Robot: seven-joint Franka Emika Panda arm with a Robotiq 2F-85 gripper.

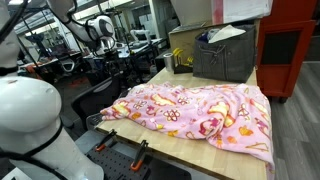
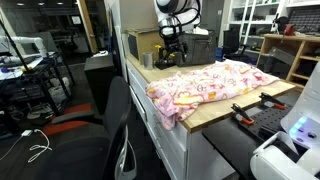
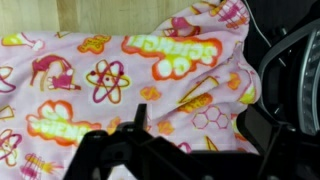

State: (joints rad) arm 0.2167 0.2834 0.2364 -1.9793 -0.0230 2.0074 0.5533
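- One pink blanket (image 1: 190, 115) covers most of the wooden table (image 1: 215, 160), rumpled into soft folds, with a strip of bare wood left along one table edge.
- Its print shows pink atoms, hexagons, small cartoon figures and the word "SCIENCE" in bright letters, clearest in the wrist view.
- In an exterior view one side of the blanket spills over the table's long edge and hangs down in front of the white cabinet below.
- The gripper (image 2: 172, 58) hangs over the side of the table by the black chair, above the blanket's border there; its jaws stand released and wide, with nothing between them.
- The wrist view looks down past the dark fingers onto the cloth, with the blanket's hem and bare wood just beyond it. The fingertips do not touch the fabric.
- A grey bin (image 1: 225, 55) with white paper sticking out stands at one end of the table, just past the blanket's edge.
- Beside it sits a cardboard box (image 1: 185, 42).
- Two black clamps (image 1: 140, 152) with orange handles grip the table edge nearest the robot's white base.
- A black office chair (image 2: 110, 120) stands on the floor beside the long edge where the blanket hangs over.
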